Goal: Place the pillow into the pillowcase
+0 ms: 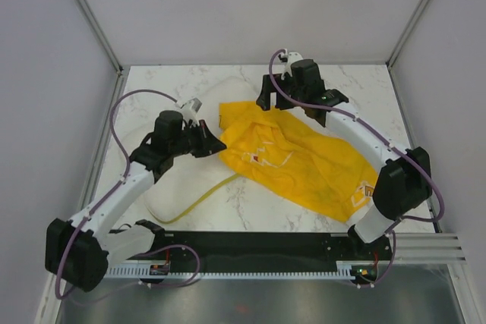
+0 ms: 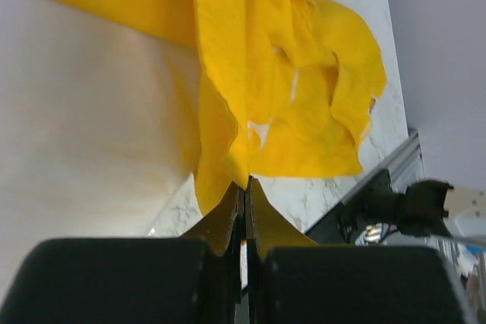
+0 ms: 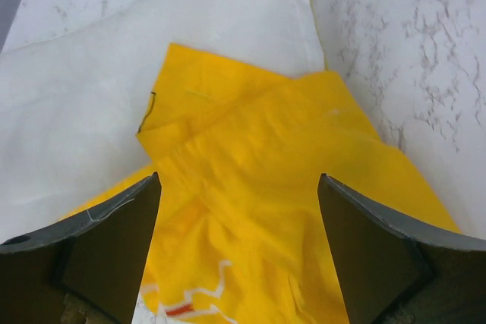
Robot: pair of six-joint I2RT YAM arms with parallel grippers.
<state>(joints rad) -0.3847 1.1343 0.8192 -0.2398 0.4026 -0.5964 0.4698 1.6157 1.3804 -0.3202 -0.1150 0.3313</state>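
**Surroundings on my feed**

I see a white desk (image 1: 190,81) with grey marble veins. Pale grey wall panels (image 1: 250,5) close it in, joined by silver frame posts (image 1: 87,13). A black bar (image 1: 250,246) runs along the near edge, and a ribbed metal rail (image 1: 433,244) sits at its right end.

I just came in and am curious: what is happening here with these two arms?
The left gripper is shut on an edge of the yellow pillowcase. The right gripper is open above the case's far corner, holding nothing. The white pillow lies on the table, outside the case, which partly overlaps it.
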